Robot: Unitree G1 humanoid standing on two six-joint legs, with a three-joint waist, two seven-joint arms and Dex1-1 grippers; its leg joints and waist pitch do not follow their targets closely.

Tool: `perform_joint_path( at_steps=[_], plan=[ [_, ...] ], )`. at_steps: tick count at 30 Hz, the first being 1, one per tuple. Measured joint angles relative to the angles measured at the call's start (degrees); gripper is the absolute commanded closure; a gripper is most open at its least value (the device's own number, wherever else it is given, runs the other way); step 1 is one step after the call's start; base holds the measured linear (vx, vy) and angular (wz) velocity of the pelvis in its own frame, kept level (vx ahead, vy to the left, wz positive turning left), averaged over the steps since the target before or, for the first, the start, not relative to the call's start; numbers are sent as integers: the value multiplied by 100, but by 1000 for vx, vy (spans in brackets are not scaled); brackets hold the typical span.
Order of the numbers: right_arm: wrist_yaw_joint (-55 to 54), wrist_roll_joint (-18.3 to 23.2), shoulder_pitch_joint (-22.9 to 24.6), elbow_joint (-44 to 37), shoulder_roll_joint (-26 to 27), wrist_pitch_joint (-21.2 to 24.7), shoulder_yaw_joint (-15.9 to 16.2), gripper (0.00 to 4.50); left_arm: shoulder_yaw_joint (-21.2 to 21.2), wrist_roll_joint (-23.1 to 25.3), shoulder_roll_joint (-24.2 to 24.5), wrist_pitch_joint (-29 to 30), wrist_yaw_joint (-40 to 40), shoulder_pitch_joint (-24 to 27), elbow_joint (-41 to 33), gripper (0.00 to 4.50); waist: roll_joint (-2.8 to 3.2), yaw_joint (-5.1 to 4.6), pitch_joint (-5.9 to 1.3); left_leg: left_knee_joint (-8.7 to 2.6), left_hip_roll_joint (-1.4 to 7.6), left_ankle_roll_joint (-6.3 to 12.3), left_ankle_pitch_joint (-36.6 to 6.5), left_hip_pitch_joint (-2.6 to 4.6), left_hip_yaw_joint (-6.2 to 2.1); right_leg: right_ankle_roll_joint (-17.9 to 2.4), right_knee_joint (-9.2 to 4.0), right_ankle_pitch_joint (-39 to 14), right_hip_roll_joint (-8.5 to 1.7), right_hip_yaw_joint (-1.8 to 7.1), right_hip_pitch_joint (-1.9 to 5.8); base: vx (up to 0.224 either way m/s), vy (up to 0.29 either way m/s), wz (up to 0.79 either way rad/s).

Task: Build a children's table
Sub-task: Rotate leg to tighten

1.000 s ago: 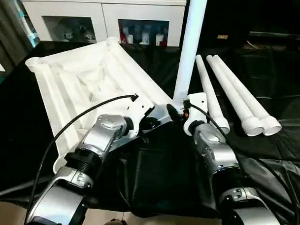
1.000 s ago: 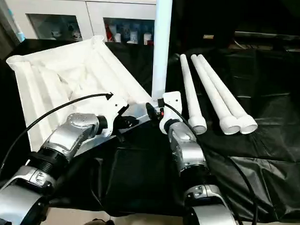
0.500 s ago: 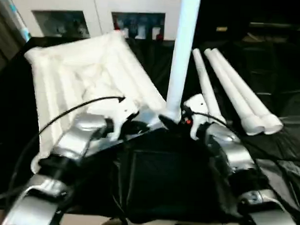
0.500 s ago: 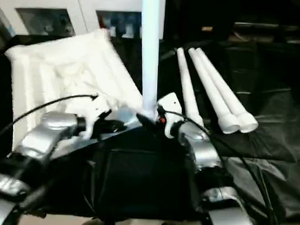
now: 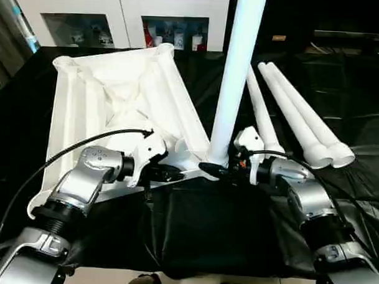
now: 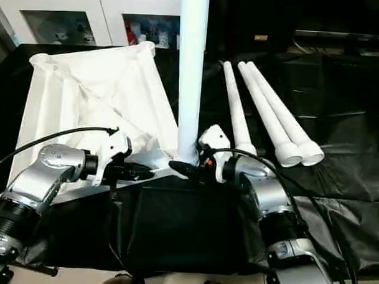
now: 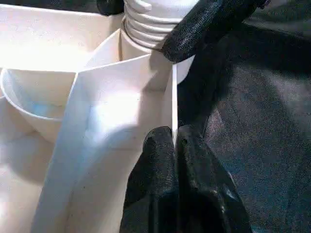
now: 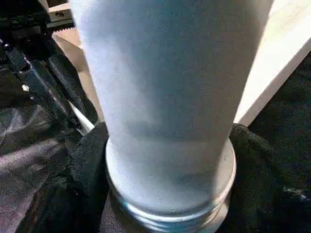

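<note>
Holding the work at the near edge of the black cloth (image 5: 198, 236), I have both grippers on the table parts. My left gripper (image 7: 174, 145) is clenched on a thin rim wall of the upturned table top (image 5: 116, 96), its two black fingers (image 7: 155, 160) pinched either side of that wall, close to the near corner socket (image 7: 155, 29). My right gripper (image 5: 214, 171) is grasping the upright leg (image 5: 235, 75) low down, black fingers wrapped around its base just above the threaded end; in the right wrist view the leg's ribbed collar (image 8: 170, 204) sits between the pads. In the left wrist view the leg's threaded end shows at the mouth of the corner socket, though I cannot tell how far it is seated. The leg stands nearly vertical, rising past the top of the head views. The table top lies underside up on the left half of the cloth, ribs and round sockets showing, one corner toward my grippers and the far corners toward the back edge. Right of the upright leg, three spare legs (image 5: 290, 108) lie on the cloth, the right two touching or nearly so and the left one a little apart, flared ends toward me. Beyond the far edge stands a white cabinet (image 5: 119, 15) with glass doors and small items inside.
</note>
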Motion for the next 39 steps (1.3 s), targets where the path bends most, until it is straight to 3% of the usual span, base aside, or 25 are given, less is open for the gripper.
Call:
perform_joint_path(
  at_steps=[6, 8, 12, 18, 21, 25, 29, 39],
  plan=[
    [-1091, -93, -9, 232, 365, -143, -206, 169, 66, 131, -349, 137, 608, -143, 235, 450, 0, -33, 0, 3, -1, -5, -1, 52, 0, -1, 6, 1, 0, 7, 43, 0, 0, 0],
    [-2216, -217, -195, 543, 810, -91, -506, 173, 85, 269, -821, 282, 1274, -505, 664, 450, 0, -37, -1, 3, -3, -19, 9, 64, 0, -11, 8, 8, -1, 10, 53, 0, 0, 0],
    [-3579, -349, -445, 849, 1145, -51, -741, 173, 98, 356, -1353, 502, 2051, -795, 983, 450, 14, -46, -2, 2, -9, -21, 10, 64, 0, -18, -7, 13, -3, 17, 60, 0, 0, 0],
    [-4372, -480, -663, 1160, 1427, -138, -893, 173, 185, 448, -1591, 572, 2368, -916, 1116, 450, 13, -51, -5, -7, -10, -20, 10, 60, 0, -14, -18, 11, -2, 16, 59, 0, 0, 0],
    [-4311, -500, -687, 1198, 1432, -203, -901, 103, 181, 449, -1558, 547, 2340, -910, 1111, 450, 11, -59, -5, -11, -10, -20, 10, 59, 0, -13, -17, 10, -2, 15, 56, 0, 0, 0],
    [-3919, -434, -699, 1209, 1430, -253, -896, 82, 169, 445, -1383, 477, 2161, -812, 982, 450, 4, -99, -2, -26, -10, -20, 10, 60, 0, 0, -17, 3, -2, 15, 47, 0, 0, 0],
    [-2876, -412, -637, 1073, 1149, -271, -647, 82, 178, 406, -990, 371, 1658, -526, 582, 450, -2, -187, 2, -57, -9, -21, 10, 47, -1, 21, -17, -10, 0, 8, 25, 0, 0, 0],
    [-718, -106, -187, 277, 247, -11, -149, 82, 57, 100, -258, 72, 401, -43, -31, 450, 4, -52, 4, -64, -3, 10, 11, 23, 2, 26, -14, -41, 0, -8, 7, 0, 0, 0]
  ],
)
